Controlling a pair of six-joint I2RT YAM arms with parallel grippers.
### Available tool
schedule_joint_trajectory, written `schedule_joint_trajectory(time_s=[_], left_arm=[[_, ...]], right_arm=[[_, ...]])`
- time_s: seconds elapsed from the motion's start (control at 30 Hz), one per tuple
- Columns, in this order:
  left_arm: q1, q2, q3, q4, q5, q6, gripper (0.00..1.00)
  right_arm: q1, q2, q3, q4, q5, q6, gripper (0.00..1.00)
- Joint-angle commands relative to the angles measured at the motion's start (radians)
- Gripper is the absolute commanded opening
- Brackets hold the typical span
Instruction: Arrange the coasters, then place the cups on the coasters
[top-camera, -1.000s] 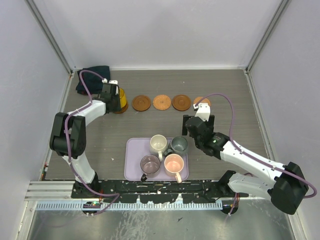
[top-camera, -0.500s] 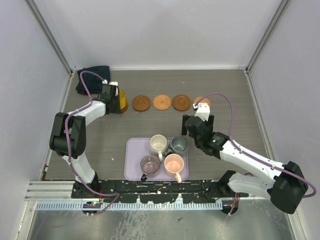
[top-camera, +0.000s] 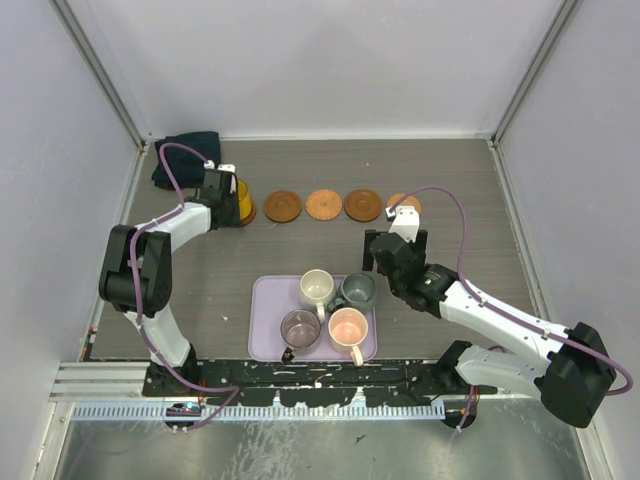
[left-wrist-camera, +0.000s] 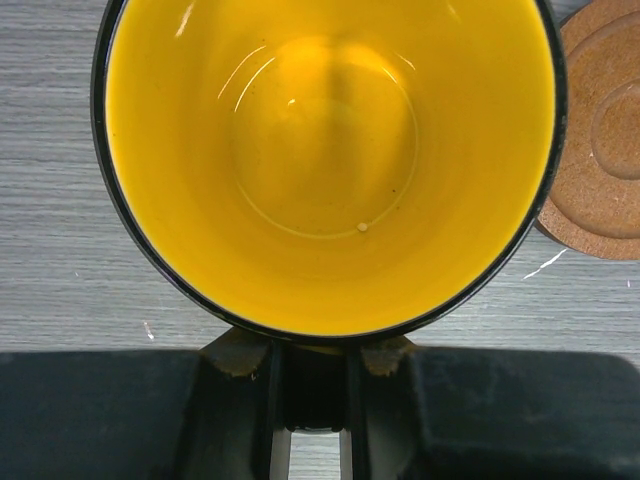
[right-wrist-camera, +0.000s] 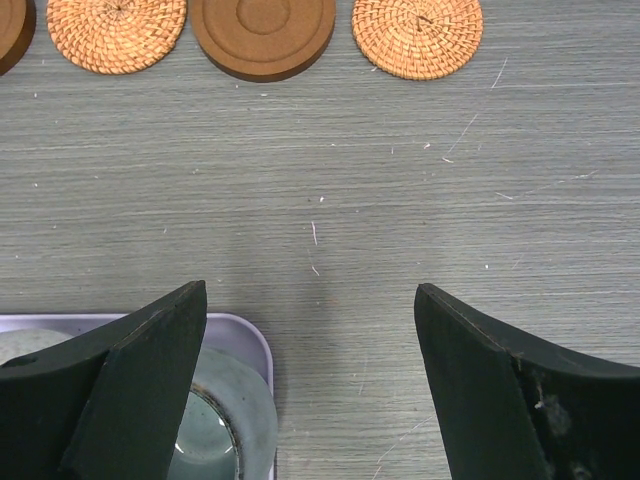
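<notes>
My left gripper (top-camera: 226, 196) is shut on the handle of the yellow cup (top-camera: 243, 199), which stands upright at the left end of the back row; the cup (left-wrist-camera: 330, 160) fills the left wrist view and hides what is under it. Round brown coasters (top-camera: 283, 206) (top-camera: 324, 204) (top-camera: 363, 204) lie in a row to its right, and my right wrist partly covers a further one (top-camera: 404, 202). My right gripper (right-wrist-camera: 310, 300) is open over bare table, just right of the grey-green cup (right-wrist-camera: 225, 420). Cream (top-camera: 317, 288), mauve (top-camera: 299, 328) and pink (top-camera: 348, 325) cups stand on the tray too.
The lavender tray (top-camera: 262, 300) lies at the near middle, and its corner (right-wrist-camera: 250, 335) shows beside my right gripper's left finger. A dark folded cloth (top-camera: 185, 150) lies in the back left corner behind the left arm. Grey walls close in the table.
</notes>
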Motion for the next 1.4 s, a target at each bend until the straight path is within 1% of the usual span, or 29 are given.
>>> schedule_joint_trajectory(time_s=[0.0, 0.27, 0.3, 0.37, 0.53, 0.6, 0.73, 0.83, 1.0, 1.37], left_arm=[[0.009, -0.043, 0.009, 0.110, -0.018, 0.009, 0.00], [0.009, -0.057, -0.007, 0.100, -0.020, 0.012, 0.00], [0.008, -0.058, -0.009, 0.098, -0.023, 0.011, 0.02], [0.009, -0.058, -0.011, 0.091, -0.023, 0.012, 0.09], [0.009, -0.063, -0.019, 0.081, -0.029, 0.010, 0.22], [0.008, -0.067, -0.020, 0.079, -0.032, 0.010, 0.30], [0.009, -0.075, -0.026, 0.080, -0.033, 0.007, 0.38], [0.009, -0.081, -0.033, 0.082, -0.029, 0.004, 0.47], [0.008, -0.098, -0.048, 0.081, -0.035, 0.003, 0.50], [0.008, -0.130, -0.068, 0.056, -0.058, 0.014, 0.50]], right_arm=[[-0.001, -0.007, 0.034, 0.025, 0.006, 0.015, 0.89], [-0.001, -0.006, 0.034, 0.025, 0.003, 0.016, 0.88], [-0.001, -0.007, 0.035, 0.025, 0.003, 0.016, 0.88], [0.000, -0.008, 0.034, 0.025, 0.001, 0.015, 0.89], [-0.001, -0.018, 0.031, 0.025, -0.006, 0.016, 0.88], [-0.001, -0.024, 0.029, 0.025, -0.008, 0.016, 0.88], [-0.001, -0.030, 0.028, 0.025, -0.008, 0.016, 0.88], [-0.001, -0.031, 0.029, 0.025, -0.012, 0.016, 0.88], [0.000, -0.033, 0.028, 0.025, -0.014, 0.018, 0.88], [0.000, -0.043, 0.025, 0.023, -0.019, 0.022, 0.88]])
